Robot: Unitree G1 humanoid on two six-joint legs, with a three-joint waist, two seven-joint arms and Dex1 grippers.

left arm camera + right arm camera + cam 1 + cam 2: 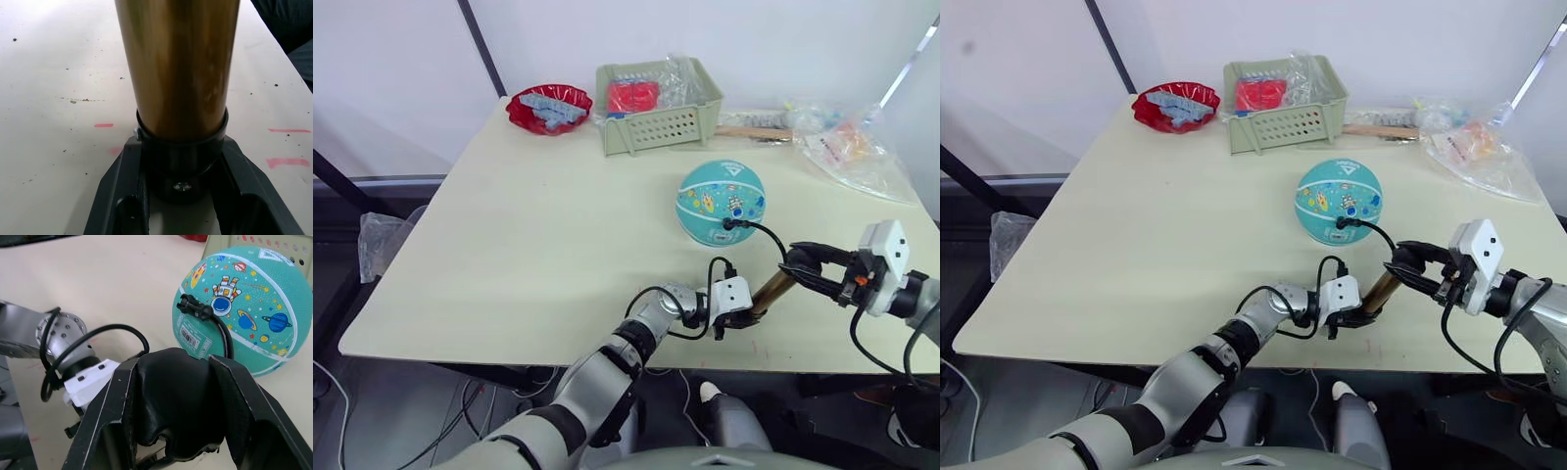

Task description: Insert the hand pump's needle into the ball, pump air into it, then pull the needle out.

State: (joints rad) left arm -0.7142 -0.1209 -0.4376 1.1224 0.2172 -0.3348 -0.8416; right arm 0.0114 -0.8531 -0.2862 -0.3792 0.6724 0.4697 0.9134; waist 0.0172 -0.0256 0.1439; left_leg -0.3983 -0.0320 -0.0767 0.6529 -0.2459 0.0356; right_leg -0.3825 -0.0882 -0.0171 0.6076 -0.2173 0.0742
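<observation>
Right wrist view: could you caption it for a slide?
Right gripper grips the pump's handle; the hose is plugged into the ball.

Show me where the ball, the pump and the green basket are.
ball [721, 203], left eye view, middle of its teal side.
pump [178, 68], left wrist view, gold barrel.
green basket [658, 127], left eye view, front wall.

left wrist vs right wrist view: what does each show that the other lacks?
Left wrist view alone: the bronze barrel of the hand pump, its black end cap clamped between the left gripper fingers, and pink marks on the table.

Right wrist view alone: the ball with the hose fitting plugged into it, and the right gripper fingers shut on the pump's black handle.

Both: the pale tabletop and part of the pump.
</observation>
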